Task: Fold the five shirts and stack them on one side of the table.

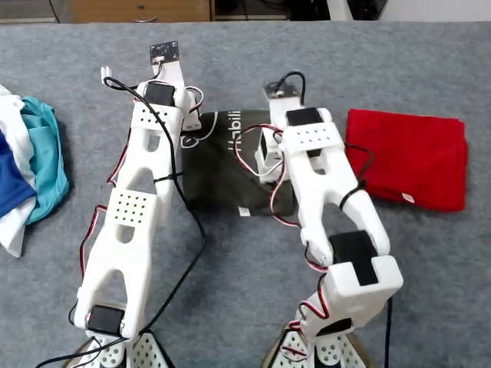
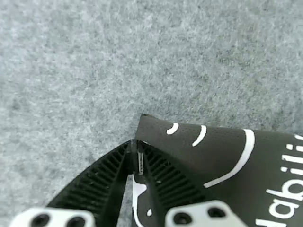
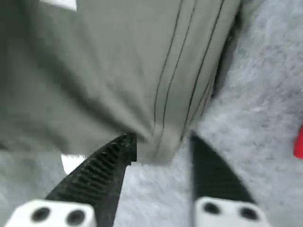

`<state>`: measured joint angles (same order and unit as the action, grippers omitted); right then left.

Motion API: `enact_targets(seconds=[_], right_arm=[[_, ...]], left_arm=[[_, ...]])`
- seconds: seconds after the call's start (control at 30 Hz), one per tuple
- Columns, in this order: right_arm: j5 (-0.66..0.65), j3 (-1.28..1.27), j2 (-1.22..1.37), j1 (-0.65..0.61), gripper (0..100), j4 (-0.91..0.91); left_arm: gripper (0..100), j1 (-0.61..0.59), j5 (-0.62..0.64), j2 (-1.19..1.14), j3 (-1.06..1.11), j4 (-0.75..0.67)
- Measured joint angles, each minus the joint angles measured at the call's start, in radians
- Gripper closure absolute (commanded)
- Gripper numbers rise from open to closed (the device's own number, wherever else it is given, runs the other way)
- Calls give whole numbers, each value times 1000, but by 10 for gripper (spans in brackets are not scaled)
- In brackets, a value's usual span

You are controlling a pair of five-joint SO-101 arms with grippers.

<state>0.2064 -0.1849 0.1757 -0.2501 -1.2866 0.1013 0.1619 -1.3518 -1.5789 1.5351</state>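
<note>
A grey felt table surface [image 1: 430,261] is recorded in the high view, with two white arms mounted at its near edge. At the left edge a loose pile of white, teal and blue shirts [image 1: 31,165] is noted, unfolded and partly cut off by the frame. Just right of it the left arm is extended toward the far edge, and the left gripper [image 1: 190,123] is placed at the far left corner of a dark olive shirt with white print [image 1: 222,172]. In the left wrist view the left gripper [image 2: 136,150] is seen pinched together on that corner of the dark olive shirt with white print [image 2: 222,170], with cloth caught between the black ribbed fingers [image 2: 163,177]. The garment is laid flat and partly folded in the middle of the surface, between the two arms, and a small white label [image 1: 244,211] is observed at its near edge. The right gripper [image 1: 268,153] is positioned over the right side of this shirt. In the right wrist view the right gripper [image 3: 161,146] is shown with its jaws apart, and a seamed fold of the dark cloth [image 3: 118,71] is seen between them, not clamped. Toward the right edge a folded red shirt [image 1: 406,157] is recorded, lying flat and apart from the dark one.
</note>
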Motion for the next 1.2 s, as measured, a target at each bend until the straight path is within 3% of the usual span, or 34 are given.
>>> enact_targets(seconds=[0.27,0.53,0.97,1.07,1.2], right_arm=[[124,-3,0,-46,631,147],[236,-3,110,-61,632,160],[249,92,258,-81,635,118],[249,138,307,-83,695,117],[249,186,342,-83,883,115]], left_arm=[[981,0,0,0,0,0],[981,0,0,0,0,0],[981,0,0,0,0,0],[981,0,0,0,0,0],[981,0,0,0,0,0]])
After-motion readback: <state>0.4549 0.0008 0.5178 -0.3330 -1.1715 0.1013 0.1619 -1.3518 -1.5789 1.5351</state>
